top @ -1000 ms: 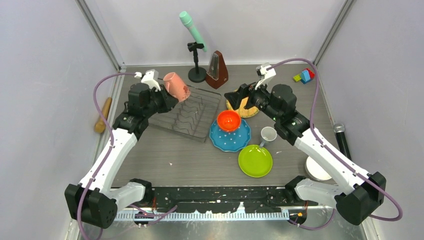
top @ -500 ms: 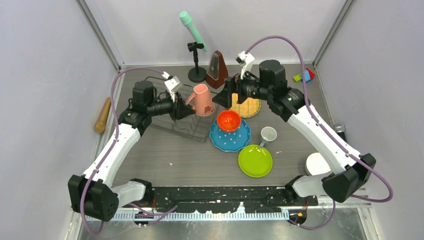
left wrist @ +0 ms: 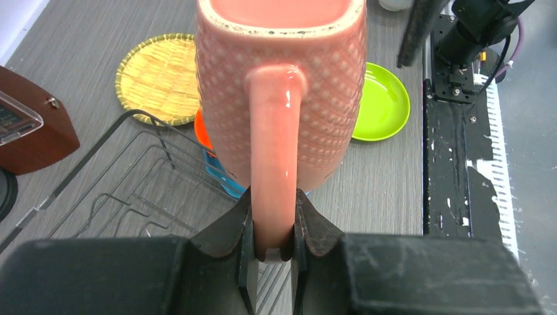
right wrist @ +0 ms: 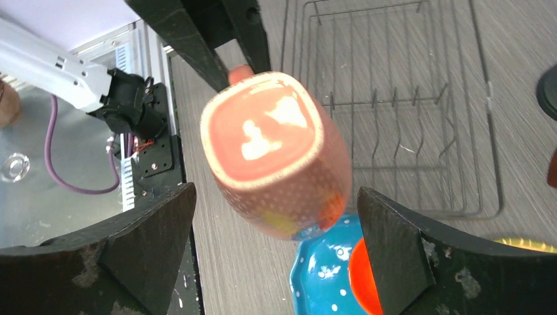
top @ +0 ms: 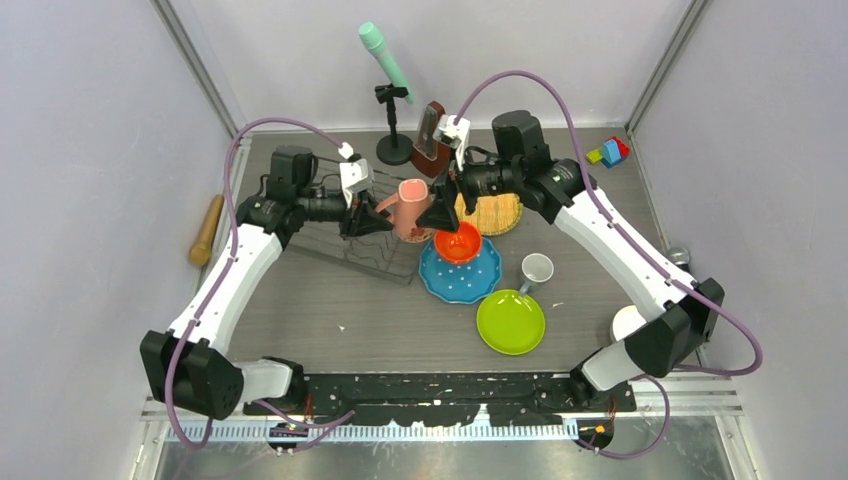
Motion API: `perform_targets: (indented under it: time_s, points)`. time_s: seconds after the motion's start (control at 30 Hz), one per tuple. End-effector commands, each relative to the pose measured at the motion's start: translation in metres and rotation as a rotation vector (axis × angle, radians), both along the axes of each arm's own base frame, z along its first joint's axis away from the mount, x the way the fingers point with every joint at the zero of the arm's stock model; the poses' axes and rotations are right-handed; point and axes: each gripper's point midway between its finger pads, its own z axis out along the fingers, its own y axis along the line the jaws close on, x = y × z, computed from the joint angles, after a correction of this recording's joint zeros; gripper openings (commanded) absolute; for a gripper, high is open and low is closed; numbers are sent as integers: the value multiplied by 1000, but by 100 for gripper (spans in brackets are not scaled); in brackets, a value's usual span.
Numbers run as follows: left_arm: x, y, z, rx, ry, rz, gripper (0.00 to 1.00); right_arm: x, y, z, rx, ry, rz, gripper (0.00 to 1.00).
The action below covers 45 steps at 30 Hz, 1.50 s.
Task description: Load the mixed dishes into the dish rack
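Pinching pinkish-tan mug [left wrist: 282,85] by handle, left gripper [left wrist: 272,230]; right gripper [right wrist: 276,197] agape astride it, apparently untouching, near orange bowl [top: 460,243]

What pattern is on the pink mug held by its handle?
The pinkish-tan mug has small raised dots all over; clearest in left wrist view.

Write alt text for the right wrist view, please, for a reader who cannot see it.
A pinkish-tan mug, seen base-on, hangs between the right gripper's wide-open fingers, touching neither, while the left gripper pinches its handle at the frame's top. At the upper right is the wire dish rack, and below is a blue white-dotted plate holding an orange bowl.
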Motion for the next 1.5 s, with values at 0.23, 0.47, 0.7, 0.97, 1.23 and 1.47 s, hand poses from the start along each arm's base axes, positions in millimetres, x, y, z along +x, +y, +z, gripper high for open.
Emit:
perform_targets:
  time_s: [0.23,0.47,0.7,0.97,1.23,1.47]
  points:
    - [-16,-6,20,-6,-113,-136,0,-19,24,-1,-59,-114,167,100]
    - [-21,-7,19,-4,-113,-161,0,-9,31,-15,-129,-172,145,100]
    - [-17,-7,19,0,-130,-150,0,-13,34,-25,-151,-141,187,88]
    - [0,-5,17,-4,-154,-50,5,-9,34,-30,-165,-133,173,2]
    - [13,4,13,13,-205,73,32,21,36,-32,-176,-189,45,0]
    - [31,16,11,32,-192,232,74,47,42,-35,-167,-212,-51,0]
